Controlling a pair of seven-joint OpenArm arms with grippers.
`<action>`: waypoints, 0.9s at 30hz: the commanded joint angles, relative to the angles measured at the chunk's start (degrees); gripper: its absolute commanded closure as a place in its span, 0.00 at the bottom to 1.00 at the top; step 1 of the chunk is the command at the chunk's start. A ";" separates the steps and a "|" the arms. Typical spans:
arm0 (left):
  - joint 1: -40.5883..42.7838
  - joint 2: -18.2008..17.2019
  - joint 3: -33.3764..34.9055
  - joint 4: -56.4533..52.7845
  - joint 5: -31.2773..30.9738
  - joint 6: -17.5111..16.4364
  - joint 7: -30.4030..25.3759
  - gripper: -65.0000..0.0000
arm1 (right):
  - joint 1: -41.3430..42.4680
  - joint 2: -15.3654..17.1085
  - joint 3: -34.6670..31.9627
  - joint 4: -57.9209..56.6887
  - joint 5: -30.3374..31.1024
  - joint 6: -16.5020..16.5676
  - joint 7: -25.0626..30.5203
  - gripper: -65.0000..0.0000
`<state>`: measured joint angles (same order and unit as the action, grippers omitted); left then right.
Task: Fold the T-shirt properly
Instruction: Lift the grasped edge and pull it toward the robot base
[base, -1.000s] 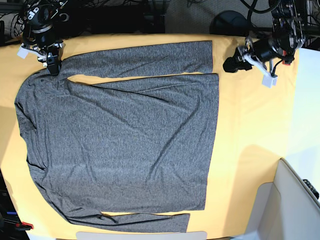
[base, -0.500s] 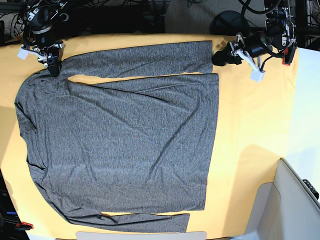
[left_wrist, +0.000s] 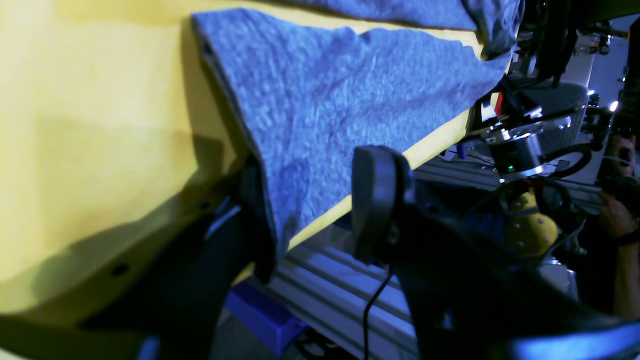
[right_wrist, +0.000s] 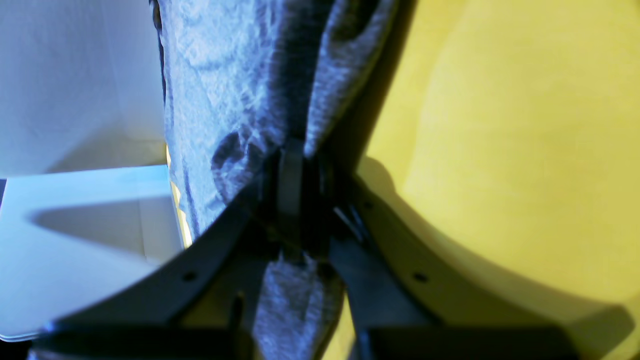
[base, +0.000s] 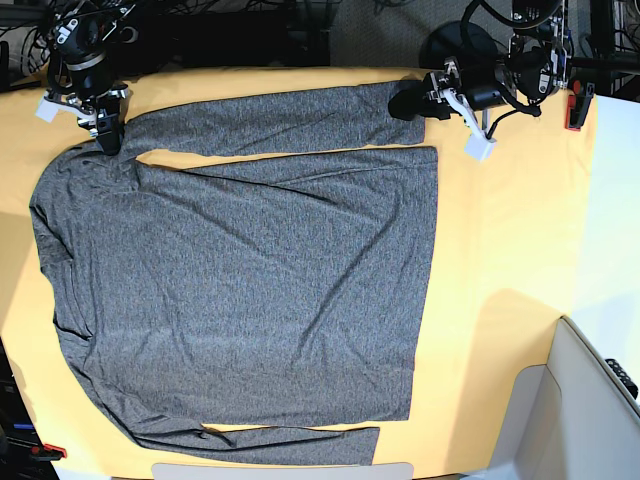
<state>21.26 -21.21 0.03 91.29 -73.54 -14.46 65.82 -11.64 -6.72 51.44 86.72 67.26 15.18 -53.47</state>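
Observation:
The grey T-shirt (base: 240, 270) lies spread flat on the yellow cloth (base: 500, 250), one long sleeve along the far edge and the other along the near edge. My left gripper (base: 408, 102) is at the far sleeve's cuff. In the left wrist view its jaws stand open (left_wrist: 312, 210) on either side of the cuff's corner (left_wrist: 300, 165), with one finger (left_wrist: 375, 200) beyond the table edge. My right gripper (base: 107, 135) is shut on the shirt where that sleeve meets the shoulder. The right wrist view shows bunched grey fabric (right_wrist: 225, 75) pinched between its tips (right_wrist: 292, 175).
A white tabletop and a pale bin (base: 590, 400) stand at the near right. A black round base (base: 460, 45) and a red clamp (base: 575, 110) sit by the left arm. Aluminium frame rails (left_wrist: 325, 285) run just past the table's far edge.
My left arm has swung from the bare yellow cloth to the far sleeve's cuff, its jaws just starting to close. The right gripper and the shirt have stayed put.

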 joint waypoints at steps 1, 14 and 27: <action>0.77 -0.28 0.71 -0.16 2.90 1.05 2.88 0.73 | -0.45 -0.09 -0.50 0.18 -2.17 -0.72 -1.96 0.99; 0.59 -0.37 0.36 0.01 2.90 1.05 2.62 0.99 | -3.53 0.44 -3.13 0.45 -5.42 -0.72 -2.04 0.99; -0.20 -0.46 0.27 5.37 2.90 1.05 2.44 0.99 | -5.28 5.27 -2.78 0.36 -5.33 -0.63 -2.04 0.99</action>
<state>20.95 -21.28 0.38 95.26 -69.60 -13.02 67.79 -15.86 -1.76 48.23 87.20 66.13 16.49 -55.05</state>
